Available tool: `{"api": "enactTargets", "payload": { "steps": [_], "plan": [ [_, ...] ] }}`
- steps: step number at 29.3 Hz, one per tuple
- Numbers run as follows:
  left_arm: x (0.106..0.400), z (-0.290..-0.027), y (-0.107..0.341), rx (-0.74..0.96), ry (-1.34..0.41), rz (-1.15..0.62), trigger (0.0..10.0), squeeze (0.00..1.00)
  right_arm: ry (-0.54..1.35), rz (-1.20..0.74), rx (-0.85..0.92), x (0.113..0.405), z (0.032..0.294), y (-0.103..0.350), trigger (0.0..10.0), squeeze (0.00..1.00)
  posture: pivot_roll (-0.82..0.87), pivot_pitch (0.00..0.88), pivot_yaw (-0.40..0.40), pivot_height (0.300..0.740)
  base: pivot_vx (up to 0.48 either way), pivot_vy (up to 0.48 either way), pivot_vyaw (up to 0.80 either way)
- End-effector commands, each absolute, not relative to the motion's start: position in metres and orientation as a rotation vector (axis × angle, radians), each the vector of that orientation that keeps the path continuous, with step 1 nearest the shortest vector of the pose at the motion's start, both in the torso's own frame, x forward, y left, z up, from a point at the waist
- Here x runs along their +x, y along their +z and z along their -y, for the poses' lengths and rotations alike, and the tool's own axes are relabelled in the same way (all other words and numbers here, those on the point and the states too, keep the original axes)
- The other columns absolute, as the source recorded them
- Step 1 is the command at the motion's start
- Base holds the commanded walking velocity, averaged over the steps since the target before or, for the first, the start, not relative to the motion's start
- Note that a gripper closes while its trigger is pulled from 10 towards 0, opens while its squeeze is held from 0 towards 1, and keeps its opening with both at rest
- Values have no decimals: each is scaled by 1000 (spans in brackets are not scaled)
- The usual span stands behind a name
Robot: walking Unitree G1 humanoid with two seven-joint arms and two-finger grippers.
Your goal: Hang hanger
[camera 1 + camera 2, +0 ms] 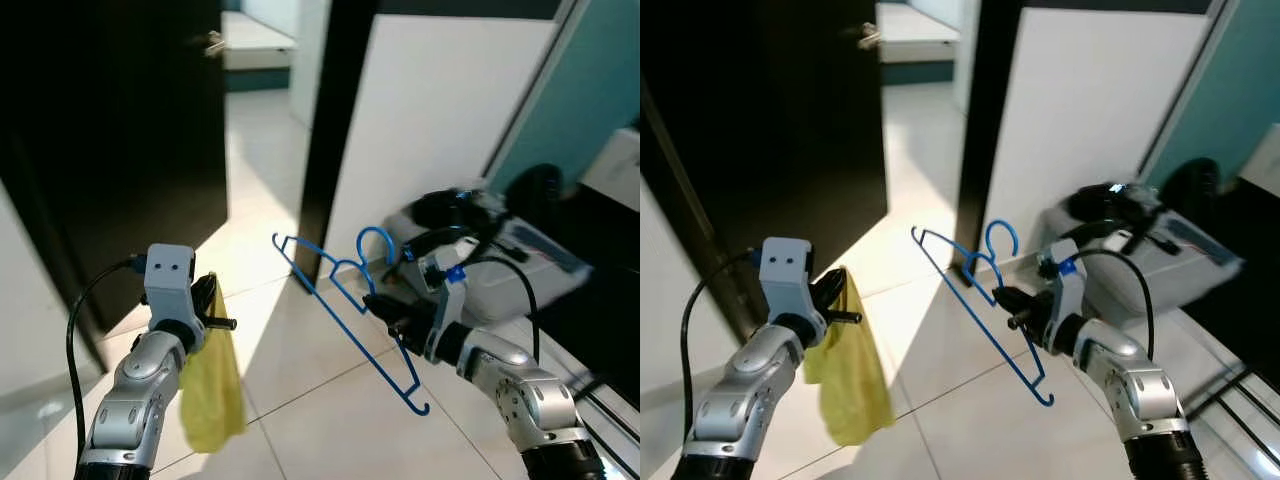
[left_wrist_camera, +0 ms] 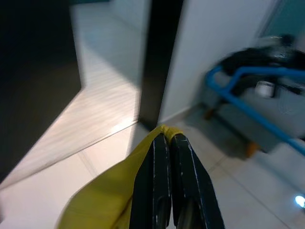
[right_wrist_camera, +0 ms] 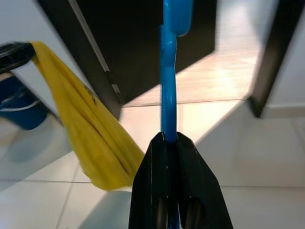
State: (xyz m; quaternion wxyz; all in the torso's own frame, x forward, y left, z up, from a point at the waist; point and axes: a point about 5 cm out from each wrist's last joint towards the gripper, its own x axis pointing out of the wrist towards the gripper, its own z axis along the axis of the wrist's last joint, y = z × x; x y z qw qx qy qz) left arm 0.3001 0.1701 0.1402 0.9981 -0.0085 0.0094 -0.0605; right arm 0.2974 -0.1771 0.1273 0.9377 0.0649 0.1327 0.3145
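Observation:
My right gripper (image 1: 381, 304) is shut on a blue plastic hanger (image 1: 340, 300), held tilted in the air over the tiled floor, its hook (image 1: 374, 240) pointing up. In the right wrist view the hanger (image 3: 168, 76) rises straight out from between the closed fingers (image 3: 152, 191). My left gripper (image 1: 212, 300) is shut on a yellow cloth (image 1: 212, 390) that hangs down limp from it. In the left wrist view the cloth (image 2: 107, 191) drapes over the closed fingertips (image 2: 164, 148).
A dark open door (image 1: 130, 130) stands at the left, with a bright tiled passage (image 1: 262, 150) beyond it. A black door frame (image 1: 330, 130) and a white wall panel (image 1: 440, 120) are ahead. A grey box with black gear (image 1: 500, 250) lies on the floor at the right.

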Motion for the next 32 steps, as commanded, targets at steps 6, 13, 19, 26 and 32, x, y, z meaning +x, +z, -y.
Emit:
{"api": "enactTargets", "payload": {
  "steps": [6,13,19,26,32],
  "plan": [
    [305,-170,138,21,-164,-38,10000,0,587,-223,158,297,181,130,10000,0,-25,0,-49,740,0,0,-800],
    [307,-163,142,89,-203,-20,10000,0,589,-196,174,297,182,132,10000,0,-36,0,-22,740,0,0,-800],
    [312,-158,161,188,-256,36,10000,0,636,-179,182,296,178,138,10000,0,-40,0,-12,740,0,0,-800],
    [325,-146,199,343,-351,150,10000,0,789,-106,222,284,173,161,10000,0,-61,0,13,740,0,0,-800],
    [330,-142,209,485,-355,167,10000,0,920,-68,209,264,176,179,10000,0,-77,0,29,740,0,0,-133]
  ]
}}
